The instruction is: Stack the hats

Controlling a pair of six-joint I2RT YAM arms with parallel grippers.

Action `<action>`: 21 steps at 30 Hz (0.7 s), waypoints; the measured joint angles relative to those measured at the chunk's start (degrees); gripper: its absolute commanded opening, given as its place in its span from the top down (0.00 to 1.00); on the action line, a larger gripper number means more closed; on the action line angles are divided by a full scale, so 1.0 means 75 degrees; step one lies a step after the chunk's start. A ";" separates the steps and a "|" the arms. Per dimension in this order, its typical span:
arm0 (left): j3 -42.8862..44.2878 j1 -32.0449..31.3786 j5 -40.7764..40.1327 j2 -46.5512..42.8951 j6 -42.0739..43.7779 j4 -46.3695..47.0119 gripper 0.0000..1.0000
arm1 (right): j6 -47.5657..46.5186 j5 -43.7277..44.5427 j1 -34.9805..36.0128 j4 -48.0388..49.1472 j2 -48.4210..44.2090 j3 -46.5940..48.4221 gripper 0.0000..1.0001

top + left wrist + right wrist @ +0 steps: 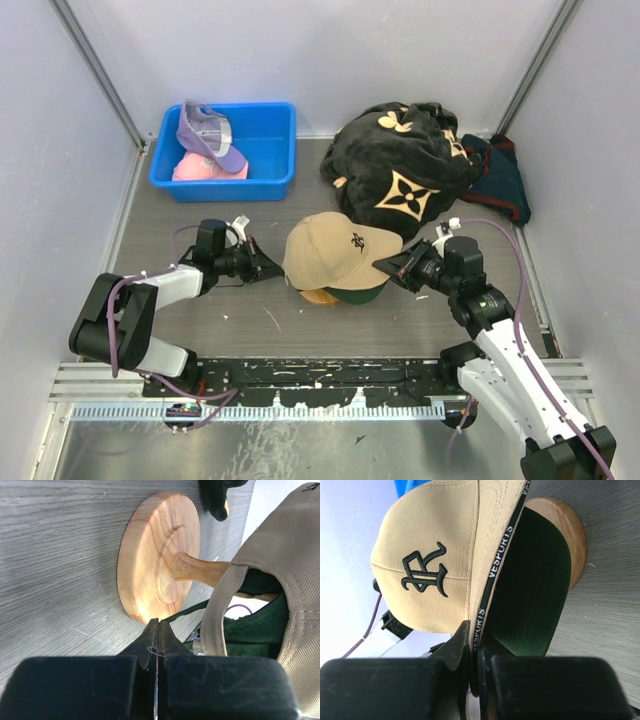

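A tan hat (330, 250) sits over a dark green hat (358, 295) on the wooden stand (320, 296) at the table's middle. My right gripper (385, 265) is shut on the tan hat's brim; in the right wrist view the tan hat (425, 545) has its brim edge pinched between the fingers of the right gripper (475, 635), with the green brim (530, 590) just beneath. My left gripper (272, 268) is shut on the end of the dark green hat's strap, left of the stand. In the left wrist view the left gripper (159, 625) points at the stand's round base (160, 555). A purple hat (205, 130) and a pink hat (205, 170) lie in the blue bin (270, 180).
A large black cloth with tan flower marks (400, 170) is heaped at the back right, close behind the stand. A dark blue and red fabric item (500, 175) lies beside it by the right wall. White walls close in the grey table on three sides.
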 measured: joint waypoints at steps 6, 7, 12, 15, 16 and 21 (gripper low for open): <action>-0.0117 -0.0012 -0.0085 -0.0291 0.0009 -0.0207 1.00 | -0.0187 0.0044 0.0003 0.0032 0.0201 0.0017 1.00; -0.0119 -0.0015 -0.0099 -0.0315 0.0017 -0.0213 1.00 | -0.0221 0.0038 0.0003 0.0090 0.0254 -0.0006 1.00; -0.0160 -0.0020 -0.0117 -0.0396 0.0032 -0.0254 1.00 | -0.0469 -0.0061 -0.0006 0.0265 0.0597 -0.0026 0.81; -0.0160 -0.0023 -0.0134 -0.0399 0.0038 -0.0289 1.00 | -0.0694 -0.0105 -0.0020 0.0268 0.0799 -0.0017 0.65; -0.0160 -0.0023 -0.0137 -0.0399 0.0041 -0.0315 1.00 | -0.0752 -0.0082 -0.0023 0.0184 0.0828 -0.0003 0.61; -0.0160 -0.0035 -0.0146 -0.0396 0.0044 -0.0318 1.00 | -0.1311 0.0382 -0.0038 -0.1020 0.0851 0.0402 0.52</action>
